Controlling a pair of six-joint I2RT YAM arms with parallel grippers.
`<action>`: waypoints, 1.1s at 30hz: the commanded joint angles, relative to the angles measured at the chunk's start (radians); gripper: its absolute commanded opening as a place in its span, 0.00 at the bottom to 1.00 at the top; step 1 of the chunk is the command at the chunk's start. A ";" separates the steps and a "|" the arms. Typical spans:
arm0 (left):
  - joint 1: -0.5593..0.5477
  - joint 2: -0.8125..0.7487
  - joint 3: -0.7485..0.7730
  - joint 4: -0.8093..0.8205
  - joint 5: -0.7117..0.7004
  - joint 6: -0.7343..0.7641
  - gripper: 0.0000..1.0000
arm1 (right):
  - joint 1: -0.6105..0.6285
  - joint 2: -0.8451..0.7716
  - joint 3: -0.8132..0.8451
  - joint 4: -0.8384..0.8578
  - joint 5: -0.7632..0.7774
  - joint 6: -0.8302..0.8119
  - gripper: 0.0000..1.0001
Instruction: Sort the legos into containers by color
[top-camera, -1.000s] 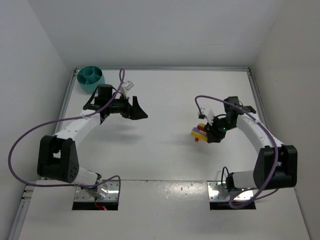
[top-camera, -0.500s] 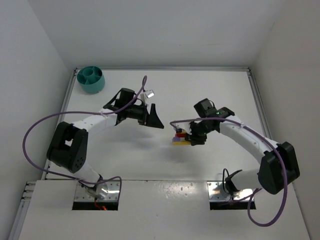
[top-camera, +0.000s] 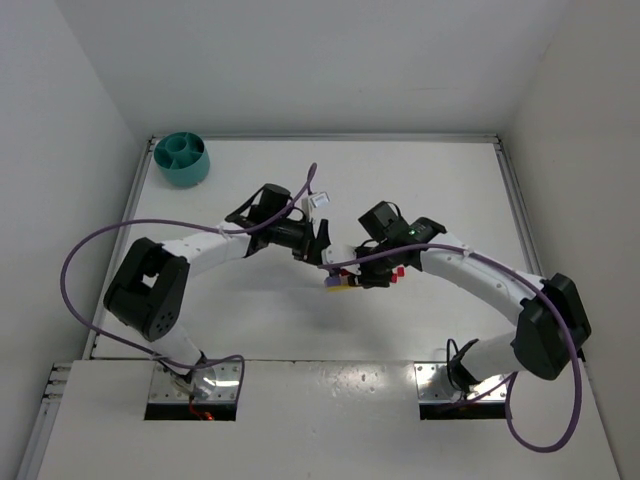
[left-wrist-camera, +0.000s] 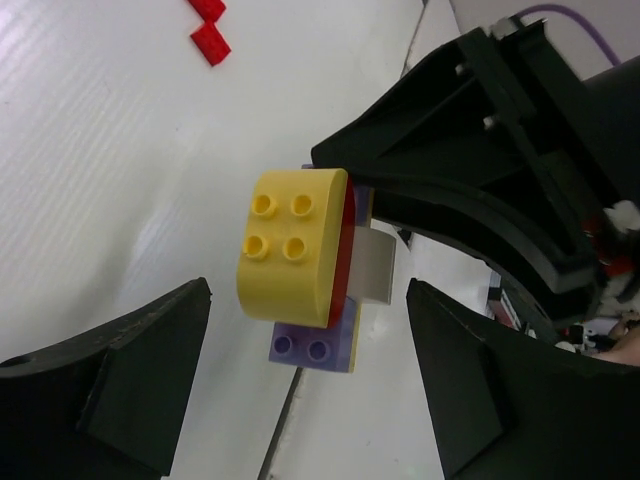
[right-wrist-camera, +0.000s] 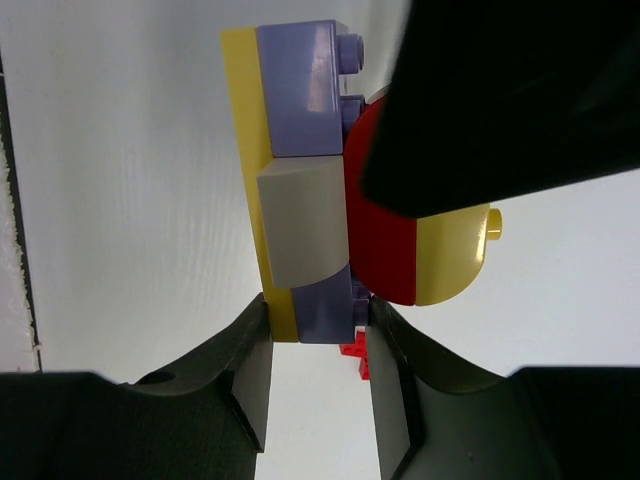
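Note:
My right gripper (top-camera: 352, 276) is shut on a stuck-together cluster of legos (top-camera: 339, 283) and holds it near the table's middle. In the right wrist view its fingers (right-wrist-camera: 250, 370) pinch the cluster's yellow plate (right-wrist-camera: 243, 150) and purple brick (right-wrist-camera: 300, 90); a grey piece (right-wrist-camera: 300, 220), a red brick (right-wrist-camera: 385, 245) and a rounded yellow brick (right-wrist-camera: 450, 255) are attached. My left gripper (top-camera: 320, 247) is open, right against the cluster. In the left wrist view (left-wrist-camera: 308, 292) its jaws stand wide on either side of the yellow studded brick (left-wrist-camera: 290, 245). The teal bowl (top-camera: 182, 157) stands at the far left corner.
Small loose red bricks (top-camera: 398, 272) lie on the table just right of the cluster; they also show in the left wrist view (left-wrist-camera: 208, 30) and the right wrist view (right-wrist-camera: 355, 355). Purple cables loop off both arms. White walls close in the table.
Both arms have swung toward the table's middle. The right gripper carried the lego cluster leftward, and the open left gripper moved right until it met it.

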 joint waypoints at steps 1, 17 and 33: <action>-0.027 0.016 0.007 0.033 0.032 -0.012 0.85 | 0.019 0.007 0.061 0.040 0.023 0.012 0.02; -0.037 0.053 0.026 0.044 0.073 -0.009 0.57 | 0.068 0.007 0.032 0.040 0.069 0.012 0.01; 0.039 0.073 0.066 0.073 0.111 -0.018 0.08 | 0.068 -0.093 -0.144 0.029 0.125 -0.031 0.01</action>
